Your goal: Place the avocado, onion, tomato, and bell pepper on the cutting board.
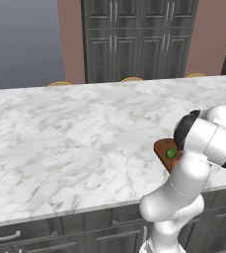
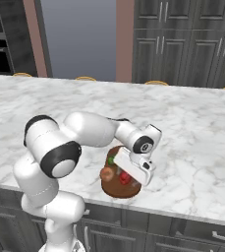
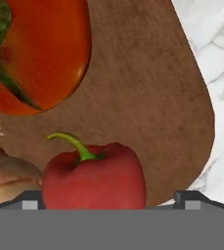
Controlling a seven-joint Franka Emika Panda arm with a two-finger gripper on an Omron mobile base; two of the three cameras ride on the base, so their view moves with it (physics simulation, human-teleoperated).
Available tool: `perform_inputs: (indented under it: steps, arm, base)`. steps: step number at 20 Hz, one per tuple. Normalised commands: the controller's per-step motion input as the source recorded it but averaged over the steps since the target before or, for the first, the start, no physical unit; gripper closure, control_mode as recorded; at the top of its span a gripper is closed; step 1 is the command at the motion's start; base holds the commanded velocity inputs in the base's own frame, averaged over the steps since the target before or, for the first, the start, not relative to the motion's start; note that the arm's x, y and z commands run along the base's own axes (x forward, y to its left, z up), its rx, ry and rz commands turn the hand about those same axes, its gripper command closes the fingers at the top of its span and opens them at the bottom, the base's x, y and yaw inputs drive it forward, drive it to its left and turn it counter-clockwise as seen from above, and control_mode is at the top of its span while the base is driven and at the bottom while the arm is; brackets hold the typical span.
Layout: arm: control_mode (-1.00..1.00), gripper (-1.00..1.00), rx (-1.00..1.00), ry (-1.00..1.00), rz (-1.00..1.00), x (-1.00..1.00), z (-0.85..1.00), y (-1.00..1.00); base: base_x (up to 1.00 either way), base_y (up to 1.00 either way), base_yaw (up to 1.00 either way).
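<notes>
We see the gripper [image 2: 133, 181] spread wide, holding nothing, low over the cutting board [image 3: 147, 93]; bell pepper [image 3: 95, 176] between the fingertips, tomato [image 3: 35, 53] and onion [image 3: 8, 183] beside it, avocado [image 2: 111, 160] further back; pepper looks light, smooth, slippery; we'd grasp its body.

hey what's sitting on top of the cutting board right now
On the cutting board lie the tomato, the bell pepper, the onion and the avocado. The arm covers part of the board in both base views.

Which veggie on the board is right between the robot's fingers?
The red bell pepper with the curly green stem sits between the open gripper's fingertips; the tomato and onion lie aside.
</notes>
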Motion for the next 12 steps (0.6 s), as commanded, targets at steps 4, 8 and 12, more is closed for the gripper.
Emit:
perform_inputs:
  steps: [4, 8, 12]
  arm:
    - [-1.00, -1.00, -0.14, -0.05, 0.00, 0.12, 0.00, 0.01]
    - [-1.00, -1.00, -0.09, -0.15, 0.00, 0.01, 0.00, 0.00]
    - [-1.00, -1.00, -0.04, -0.24, 0.00, 0.00, 0.03, 0.00]
  base:
    - [0.00, 0.00, 0.00]
    - [0.00, 0.00, 0.00]
    - [0.00, 0.00, 0.00]
